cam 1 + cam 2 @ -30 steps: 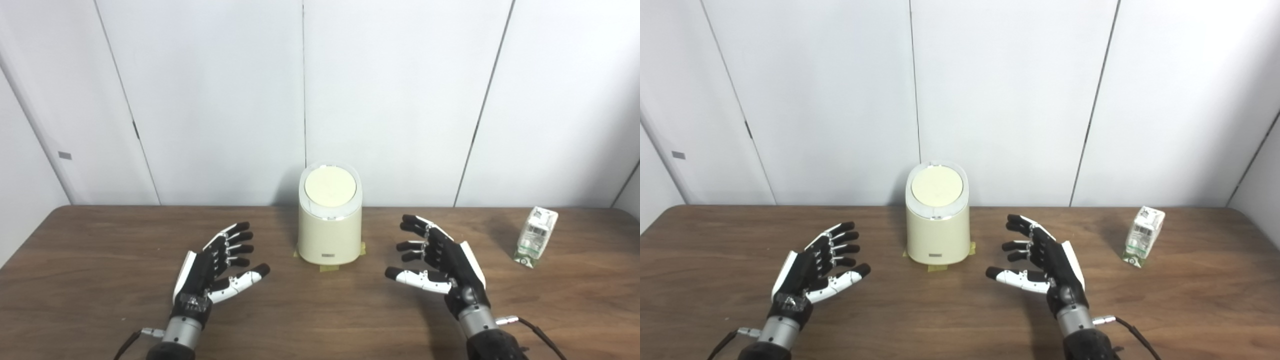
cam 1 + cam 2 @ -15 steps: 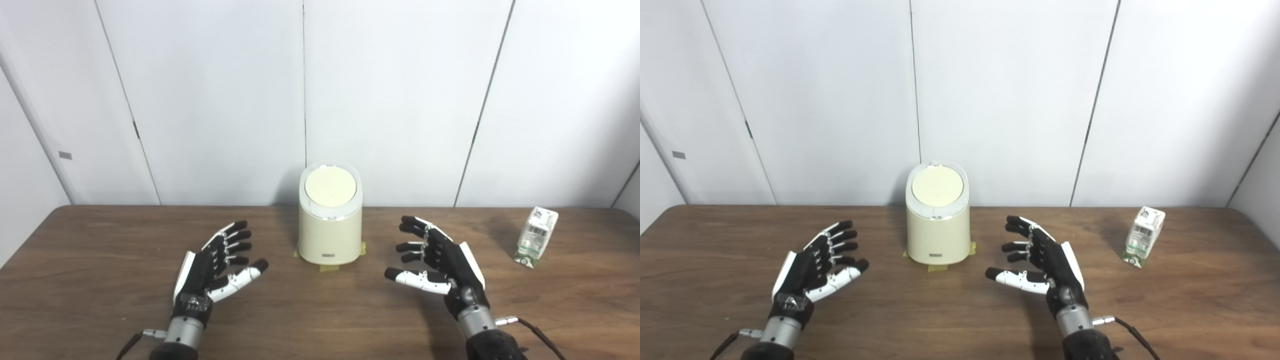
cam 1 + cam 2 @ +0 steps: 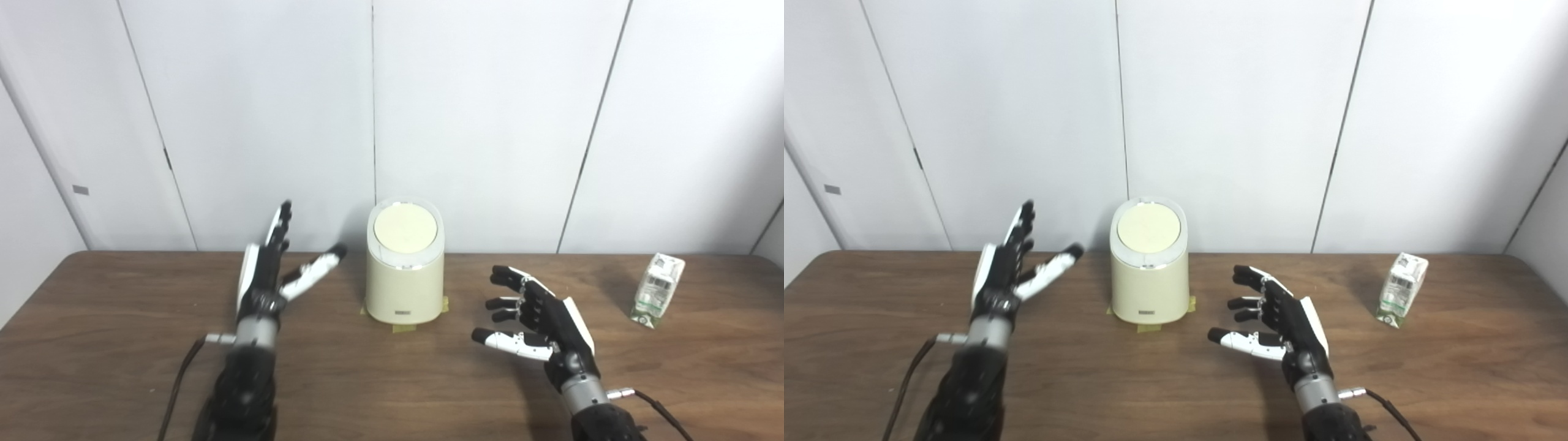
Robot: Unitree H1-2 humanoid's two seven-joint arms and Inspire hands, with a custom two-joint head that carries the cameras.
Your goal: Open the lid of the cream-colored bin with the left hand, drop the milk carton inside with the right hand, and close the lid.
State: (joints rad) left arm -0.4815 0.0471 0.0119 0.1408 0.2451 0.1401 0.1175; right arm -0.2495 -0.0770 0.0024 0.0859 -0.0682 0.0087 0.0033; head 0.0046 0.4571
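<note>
Cream-colored round plastic bin (image 3: 404, 275) keeps its lid (image 3: 405, 229) closed, so bring your spread, empty left hand (image 3: 269, 275) onto it gently.

A cream-colored bin (image 3: 404, 282) is seen upright at the far middle of the table, its rounded body set on yellowish tape pieces (image 3: 403, 328) that show at its base. Its round lid (image 3: 405, 229) is shut and tilted toward the near side. A small label is carried low on its front. The milk carton (image 3: 657, 290), white with green print, is stood leaning slightly at the far right, well apart from the bin.
</note>
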